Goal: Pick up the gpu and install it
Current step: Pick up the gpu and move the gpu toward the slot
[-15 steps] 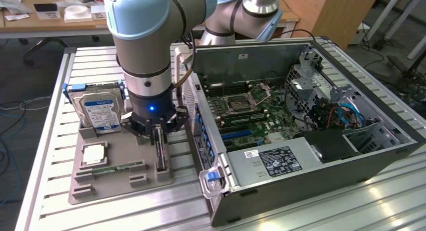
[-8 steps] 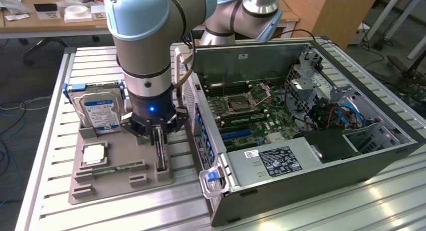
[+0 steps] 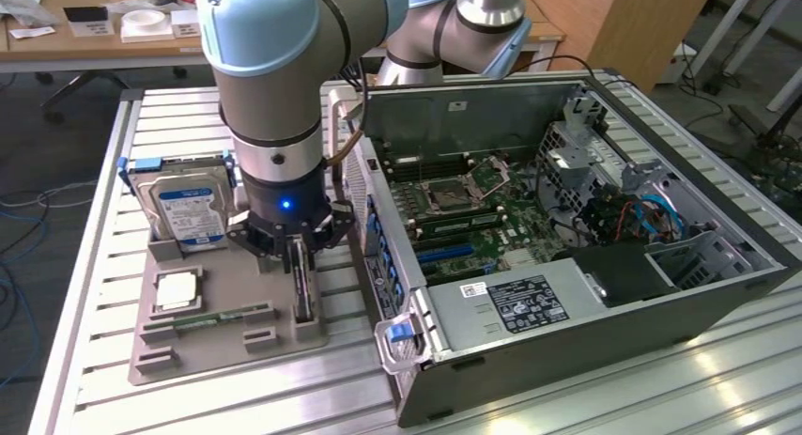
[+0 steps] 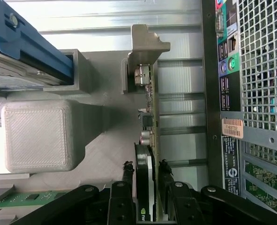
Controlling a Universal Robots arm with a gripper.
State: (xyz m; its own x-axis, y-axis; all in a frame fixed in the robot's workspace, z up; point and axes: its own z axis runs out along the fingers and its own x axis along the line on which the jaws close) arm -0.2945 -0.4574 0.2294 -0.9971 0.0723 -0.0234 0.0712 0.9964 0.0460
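**Card between open fingers in its tray slot, beside the open case**

The gpu (image 3: 300, 299) stands on its long edge in a narrow slot along the tray edge that faces the computer case. In the wrist view the gpu (image 4: 143, 187) is seen end-on: a dark face on one side, a thin green board on the other, and the silvery bracket (image 4: 145, 47) at the end away from the camera. The gripper (image 3: 297, 255) has the arm straight above it and sits low over the card, and the wrist view shows the gripper (image 4: 145, 168) part open around the card, with its fingers (image 4: 128, 174) set one beside each face, not yet closed on it (the card's lower edge is in the slot).

The grey tray (image 3: 188, 355) lies on the slatted metal table (image 3: 602, 407). A hard drive (image 3: 188, 209) with a blue-and-white label stands upright at the tray corner away from the case. A square processor (image 3: 179, 291) lies flat near the tray's middle, and a green RAM stick (image 3: 223, 315) lies just beside it, toward the tray's near edge.

The computer case (image 3: 602, 350) lies just beside the tray with its side panel off and the motherboard (image 3: 501, 228) exposed. Its perforated rear panel (image 4: 265, 70) faces the card
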